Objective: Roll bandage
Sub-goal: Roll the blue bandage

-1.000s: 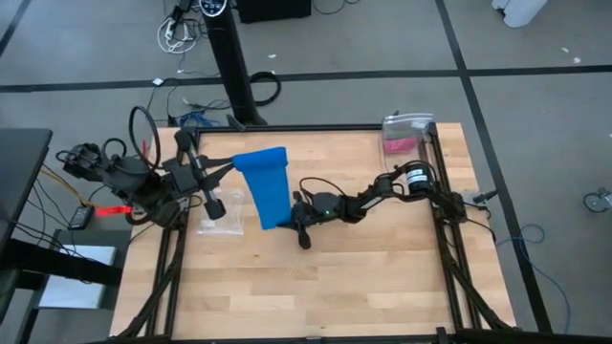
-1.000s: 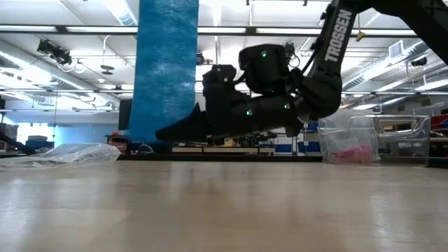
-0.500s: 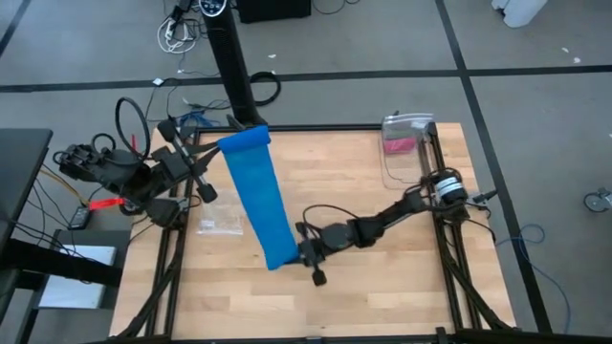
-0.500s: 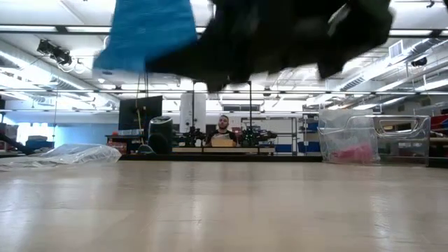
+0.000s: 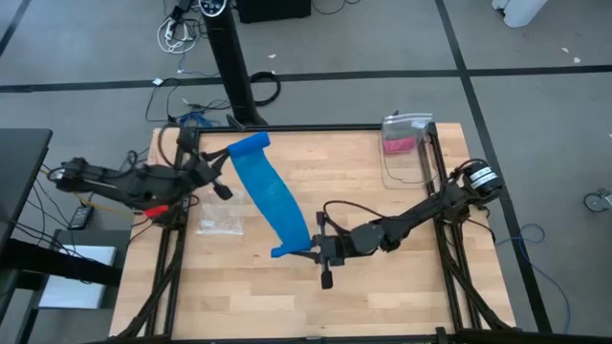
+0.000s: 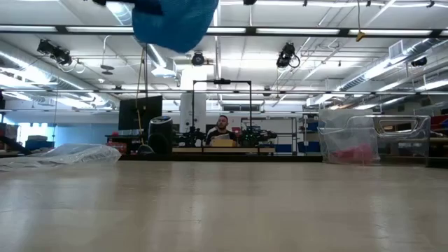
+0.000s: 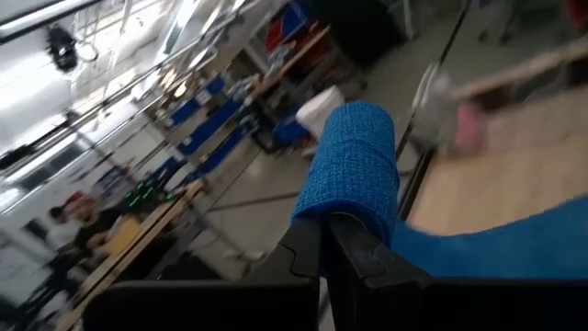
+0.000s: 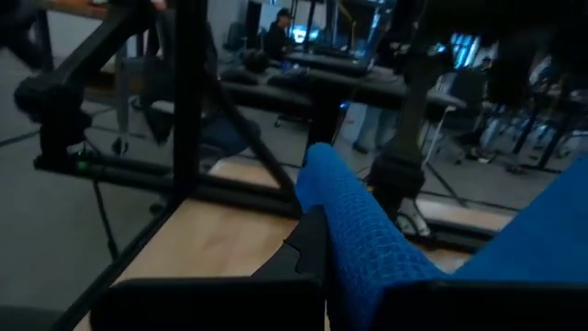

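Bandage point(image 5: 273, 198) now extended as a flat blue strip between both arms, held up off the desk point(image 5: 382, 287).

- Change: a second ago the strip hung near-vertical with the right tool low, close over the desk mid-area. Since then the right arm has swung toward the near edge and lifted; it's gone from the low view, where only a blue end shows at the top edge. Left gripper is still over the desk near its left edge. Strip is slacker than it was.
- Reading: this is unrolling, not rolling yet. A rolled-up end is visible at the left grip.
- Left tool point(image 7: 323, 241): clamped on the far-left end of the bandage, fabric rolled up at the fingers in the wrist view.
- Right tool point(image 5: 311, 250): pinching the near end; blue fabric runs right over the fingers in its wrist view.
- Orientation: long axis runs diagonally, from far-left corner area toward the middle near side. Flat face roughly up, slight twist along the length.
- Elsewhere: clear plastic wrapper point(image 5: 220, 223) on the desk at left, clear bin point(image 5: 406, 143) with something pink in it at far right. Both apart from the strip.
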Robot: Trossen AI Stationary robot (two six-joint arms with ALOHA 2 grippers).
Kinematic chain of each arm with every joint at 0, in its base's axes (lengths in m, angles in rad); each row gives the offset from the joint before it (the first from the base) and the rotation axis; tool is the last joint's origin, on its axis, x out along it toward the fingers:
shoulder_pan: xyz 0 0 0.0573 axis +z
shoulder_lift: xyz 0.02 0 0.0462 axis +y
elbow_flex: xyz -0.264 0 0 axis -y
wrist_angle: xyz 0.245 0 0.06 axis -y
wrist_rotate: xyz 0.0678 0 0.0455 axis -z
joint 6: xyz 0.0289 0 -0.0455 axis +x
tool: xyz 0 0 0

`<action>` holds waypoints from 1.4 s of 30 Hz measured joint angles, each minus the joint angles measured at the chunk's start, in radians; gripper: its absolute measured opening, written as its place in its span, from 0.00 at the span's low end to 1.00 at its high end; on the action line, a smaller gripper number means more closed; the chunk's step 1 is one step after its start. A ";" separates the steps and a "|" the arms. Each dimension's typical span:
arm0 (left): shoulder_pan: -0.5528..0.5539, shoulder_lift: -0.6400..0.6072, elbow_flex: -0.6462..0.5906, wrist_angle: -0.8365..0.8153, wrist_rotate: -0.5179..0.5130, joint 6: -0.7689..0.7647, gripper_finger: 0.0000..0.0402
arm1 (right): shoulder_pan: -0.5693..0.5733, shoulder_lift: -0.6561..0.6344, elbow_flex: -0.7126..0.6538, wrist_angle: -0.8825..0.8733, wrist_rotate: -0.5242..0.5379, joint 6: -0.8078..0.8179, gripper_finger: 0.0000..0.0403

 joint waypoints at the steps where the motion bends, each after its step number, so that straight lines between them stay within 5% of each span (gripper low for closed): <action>1: 0.019 0.000 -0.028 0.016 0.001 0.002 0.01 | 0.002 -0.010 0.000 0.000 0.004 -0.001 0.00; 9: 0.141 0.001 -0.236 0.182 0.103 -0.004 0.01 | 0.029 -0.055 0.031 0.037 0.090 -0.128 0.00; 18: 0.150 0.053 -0.437 0.416 0.149 -0.014 0.01 | 0.037 -0.056 0.202 0.038 0.233 -0.405 0.00; 28: 0.090 0.299 -0.450 0.545 0.204 -0.060 0.01 | -0.057 -0.055 0.321 0.006 0.238 -0.511 0.00; 42: -0.087 0.546 -0.410 0.748 0.198 -0.057 0.01 | -0.254 -0.055 0.356 -0.090 0.199 -0.415 0.00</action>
